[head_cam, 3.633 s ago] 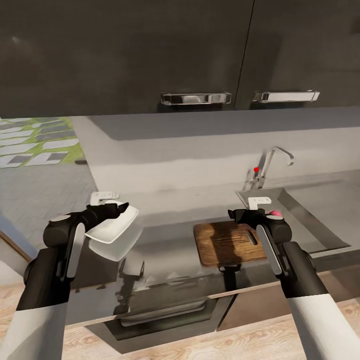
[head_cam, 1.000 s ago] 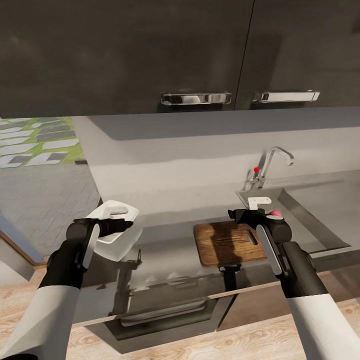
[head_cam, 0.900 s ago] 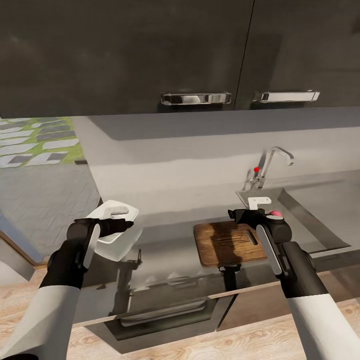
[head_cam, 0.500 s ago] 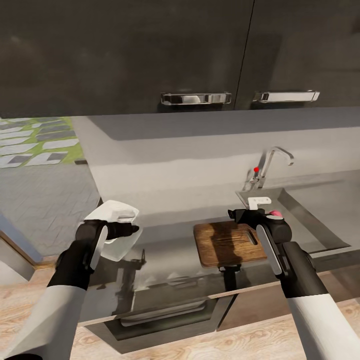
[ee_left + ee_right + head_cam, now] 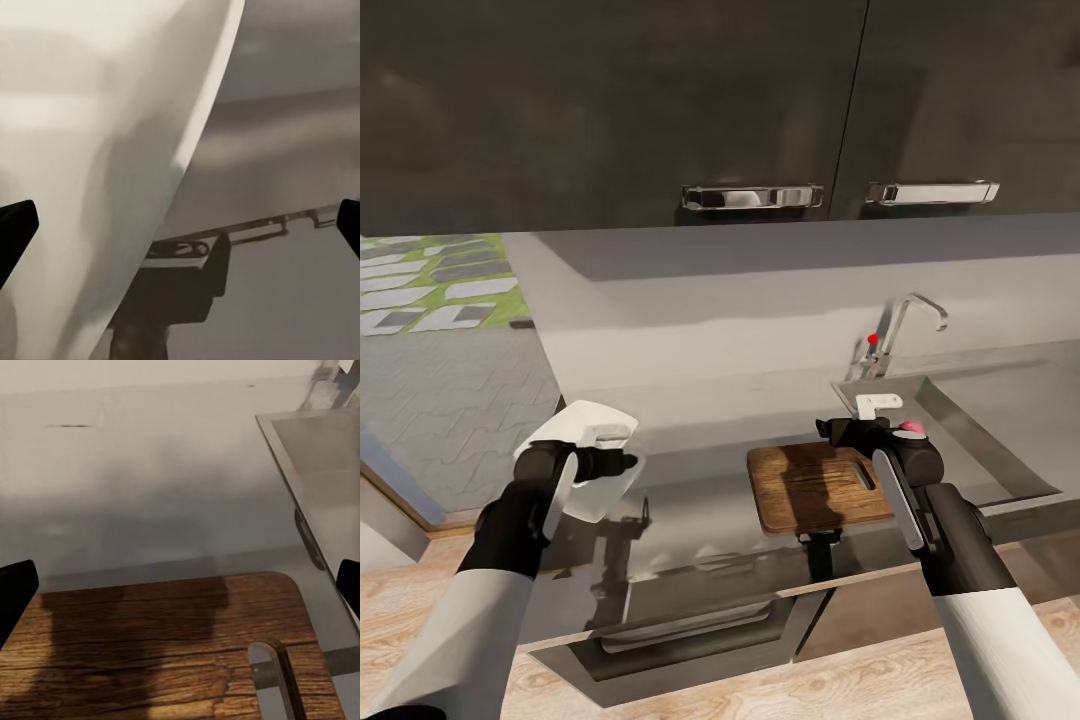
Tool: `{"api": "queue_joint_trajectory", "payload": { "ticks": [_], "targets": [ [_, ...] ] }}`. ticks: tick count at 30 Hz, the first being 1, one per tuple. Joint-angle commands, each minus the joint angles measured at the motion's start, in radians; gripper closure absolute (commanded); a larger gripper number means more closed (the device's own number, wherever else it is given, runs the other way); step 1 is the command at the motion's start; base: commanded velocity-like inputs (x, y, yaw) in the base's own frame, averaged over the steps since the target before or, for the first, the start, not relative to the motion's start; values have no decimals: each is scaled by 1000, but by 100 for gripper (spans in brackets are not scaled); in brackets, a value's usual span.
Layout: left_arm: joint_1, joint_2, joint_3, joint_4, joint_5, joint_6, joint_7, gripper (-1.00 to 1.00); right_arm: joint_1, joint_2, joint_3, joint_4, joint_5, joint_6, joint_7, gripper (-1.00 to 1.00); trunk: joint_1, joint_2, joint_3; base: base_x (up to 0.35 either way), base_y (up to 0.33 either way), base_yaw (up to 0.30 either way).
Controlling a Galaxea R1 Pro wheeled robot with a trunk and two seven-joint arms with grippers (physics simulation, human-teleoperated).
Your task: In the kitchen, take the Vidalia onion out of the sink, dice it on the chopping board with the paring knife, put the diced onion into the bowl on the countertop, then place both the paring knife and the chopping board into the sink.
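The white bowl (image 5: 592, 478) sits on the grey countertop (image 5: 700, 470) at the left, tipped a little. My left gripper (image 5: 622, 462) reaches in over its rim from the left. In the left wrist view the bowl (image 5: 90, 150) looms close and the left gripper (image 5: 180, 232) is open, fingertips wide apart. The brown chopping board (image 5: 815, 488) lies bare left of the sink (image 5: 1000, 462). My right gripper (image 5: 830, 430) hovers open over the board's far edge (image 5: 150, 645). A pinkish onion (image 5: 908, 427) shows beside the right wrist; contact is unclear. The paring knife is out of view.
Dark wall cabinets with chrome handles (image 5: 752, 196) hang overhead. A chrome tap (image 5: 905, 320) with a red knob stands behind the sink. The counter's left end (image 5: 545, 380) drops to a tiled floor, and an oven front (image 5: 690, 620) sits below the counter edge.
The left arm has moved right, in over the bowl, and its gripper has slid toward me into the bowl, which tipped slightly. The right arm, board and onion have not moved.
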Motion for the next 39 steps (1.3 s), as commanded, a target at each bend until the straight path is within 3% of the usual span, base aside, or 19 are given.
{"api": "queue_joint_trajectory", "payload": {
  "ticks": [1,12,39],
  "targets": [
    [-3,0,1,6,0,5,-4,-100,-1,-1,2,-1,-10,4,-10,-100,1,-2,-2,0,0,0],
    [-40,0,1,96,0,3,-3,-100,-1,-1,2,-1,-10,4,-10,-100,1,-2,-2,0,0,0],
    [-44,-1,1,108,-1,1,-2,-100,-1,-1,2,-1,-10,4,-10,-100,1,-2,-2,0,0,0]
  ]
}}
